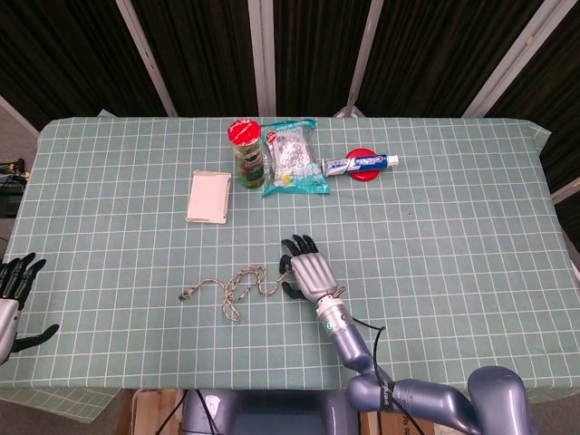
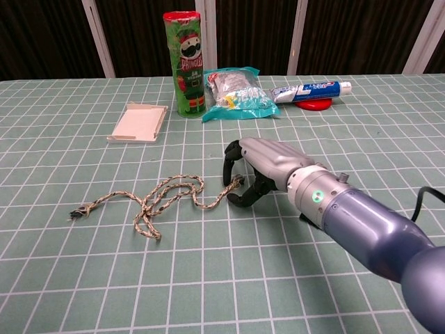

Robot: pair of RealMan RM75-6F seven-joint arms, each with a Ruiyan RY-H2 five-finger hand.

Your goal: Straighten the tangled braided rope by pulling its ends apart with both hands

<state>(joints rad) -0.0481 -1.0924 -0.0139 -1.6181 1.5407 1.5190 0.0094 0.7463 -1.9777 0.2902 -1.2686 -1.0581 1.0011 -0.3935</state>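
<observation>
The braided rope [image 1: 237, 285] lies in a loose tangle on the green checked cloth, left of centre; in the chest view the rope [image 2: 163, 195] runs from a frayed left end to a right end under my right hand. My right hand [image 1: 306, 270] hovers at that right end, and in the chest view this hand [image 2: 261, 167] has its fingers curved down on one side of the rope tip and the thumb on the other, with a gap still showing. My left hand [image 1: 14, 292] hangs open over the table's left edge, far from the rope.
At the back of the table [image 1: 453, 227] stand a green chips can [image 1: 246, 154], a snack bag [image 1: 293, 159], a toothpaste tube [image 1: 361, 163] on a red disc [image 1: 365, 174], and a flat beige box [image 1: 208, 196].
</observation>
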